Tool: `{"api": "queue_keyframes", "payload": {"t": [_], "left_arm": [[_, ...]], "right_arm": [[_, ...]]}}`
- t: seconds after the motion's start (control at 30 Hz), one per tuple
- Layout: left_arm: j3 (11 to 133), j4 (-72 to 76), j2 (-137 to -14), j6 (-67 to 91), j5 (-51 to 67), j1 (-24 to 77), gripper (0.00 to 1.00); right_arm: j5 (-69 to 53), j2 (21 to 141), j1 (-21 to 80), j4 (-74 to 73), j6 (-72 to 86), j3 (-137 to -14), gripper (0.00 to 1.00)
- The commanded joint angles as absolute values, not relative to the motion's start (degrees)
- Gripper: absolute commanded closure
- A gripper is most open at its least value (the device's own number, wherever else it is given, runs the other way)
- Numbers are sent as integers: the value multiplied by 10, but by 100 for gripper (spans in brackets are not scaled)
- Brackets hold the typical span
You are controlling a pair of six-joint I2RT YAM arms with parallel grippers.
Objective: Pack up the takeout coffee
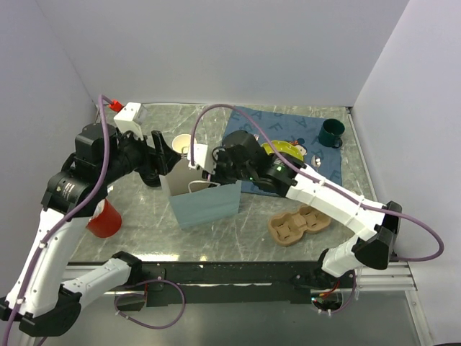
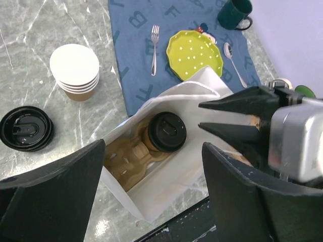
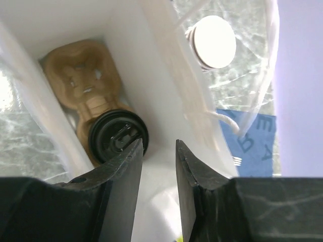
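Observation:
The takeout coffee (image 2: 166, 132), a brown cup under a black lid, sits in a cardboard carrier (image 2: 123, 156) at the bottom of the open white paper bag (image 2: 166, 196). From the top view the bag (image 1: 205, 203) hides it. My left gripper (image 2: 153, 146) hangs wide open above the bag mouth, holding nothing. My right gripper (image 3: 158, 142) reaches into the bag's mouth, partly open with only the white inner wall showing between its fingers. The coffee lid (image 3: 113, 136) lies just left of its left finger. In the left wrist view the right gripper (image 2: 200, 115) points in from the right.
A loose black lid (image 2: 25, 128) lies left of the bag, and a stack of cream paper cups (image 2: 74, 70) stands behind it. The blue mat (image 2: 136, 60) behind holds a fork (image 2: 154, 48), green plate (image 2: 194, 53), spoon (image 2: 234, 63) and dark green mug (image 2: 234, 12). A second carrier (image 1: 299, 225) and a red cup (image 1: 104, 218) flank the bag.

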State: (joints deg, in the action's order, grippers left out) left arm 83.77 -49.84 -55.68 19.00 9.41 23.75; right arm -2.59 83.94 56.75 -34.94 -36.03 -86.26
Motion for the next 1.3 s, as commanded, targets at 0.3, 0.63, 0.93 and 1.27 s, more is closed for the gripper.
{"api": "queue_keyframes", "payload": {"t": [0.3, 0.63, 0.93, 1.27], "left_arm": [[855, -441, -514, 222, 71, 236, 3], [843, -449, -448, 286, -86, 236, 3], [870, -635, -486, 423, -249, 236, 3], [797, -778, -550, 604, -474, 217, 24]], "right_arm": [[-12, 788, 557, -311, -269, -933, 62], [124, 748, 556, -438, 57, -1026, 54], [91, 627, 556, -526, 228, -986, 0], [43, 488, 556, -499, 259, -861, 0]]}}
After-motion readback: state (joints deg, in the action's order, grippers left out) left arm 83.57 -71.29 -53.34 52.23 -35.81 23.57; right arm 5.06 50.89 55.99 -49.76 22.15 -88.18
